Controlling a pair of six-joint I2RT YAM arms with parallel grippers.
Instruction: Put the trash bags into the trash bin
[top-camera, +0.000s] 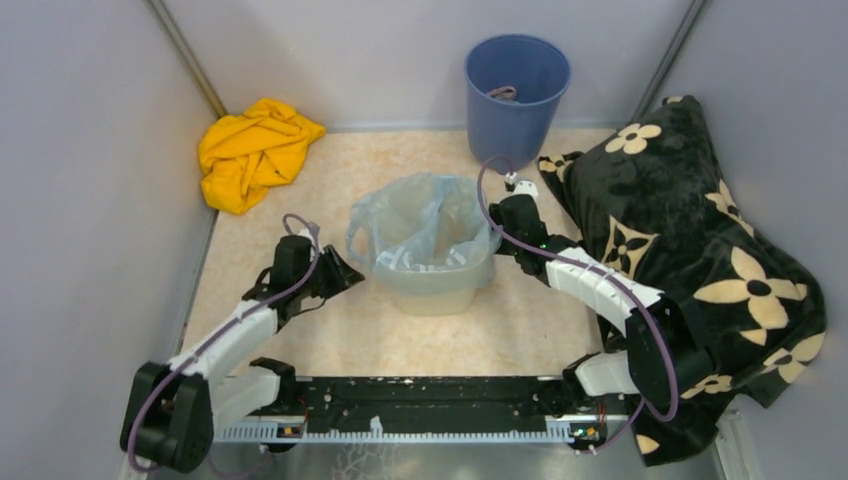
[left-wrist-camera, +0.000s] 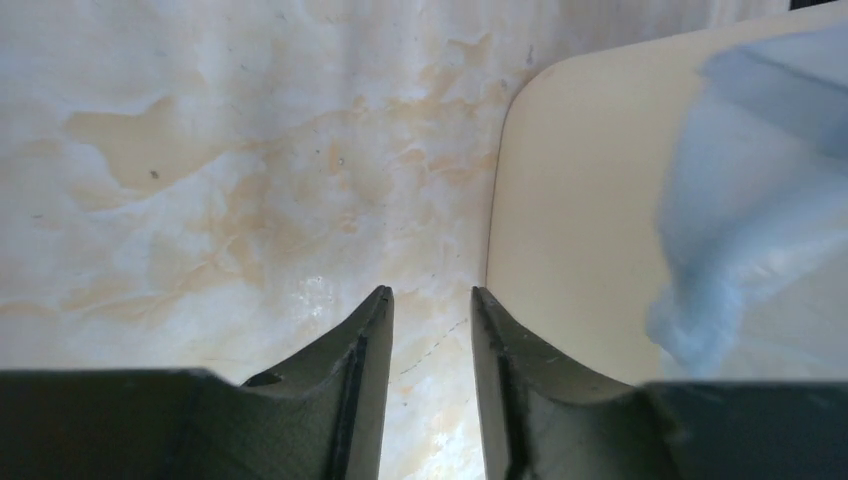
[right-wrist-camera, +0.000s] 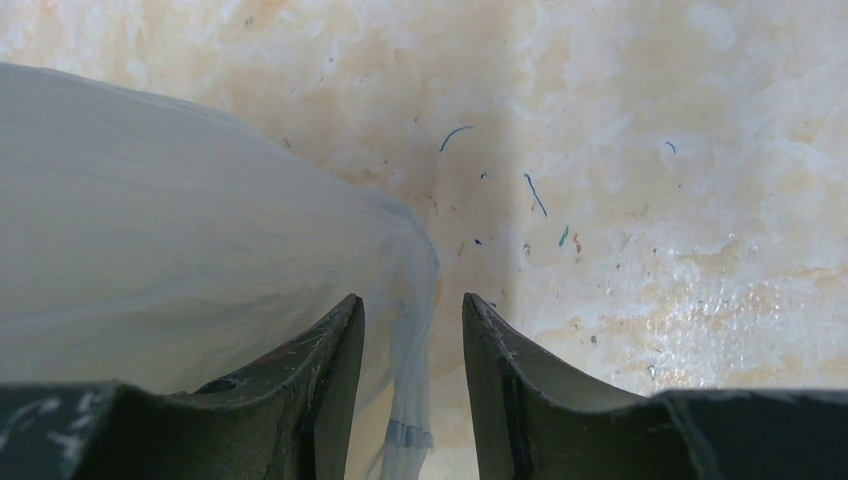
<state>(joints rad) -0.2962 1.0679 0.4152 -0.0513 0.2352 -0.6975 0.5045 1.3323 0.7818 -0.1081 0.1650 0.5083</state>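
Left jaws: a little apart, holding nothing, low over the counter (top-camera: 330, 340), just beside the trash bin (top-camera: 440, 292) at its 8 o'clock.
Right jaws: a little apart too, at the bin's 2 o'clock; a fold of the trash bag (top-camera: 425, 215) shows in the gap, not squeezed.
Bag: pale blue and crinkly, sitting in the bin, its top hanging over the rim.
Bin: cream, standing up in the middle of the counter.
Blue bucket (top-camera: 515, 90): at the bin's 1 o'clock, by the back wall.
Yellow cloth (top-camera: 250, 150): bunched up at 10 o'clock.
Flower blanket (top-camera: 690, 230): black, piled at 3 o'clock.
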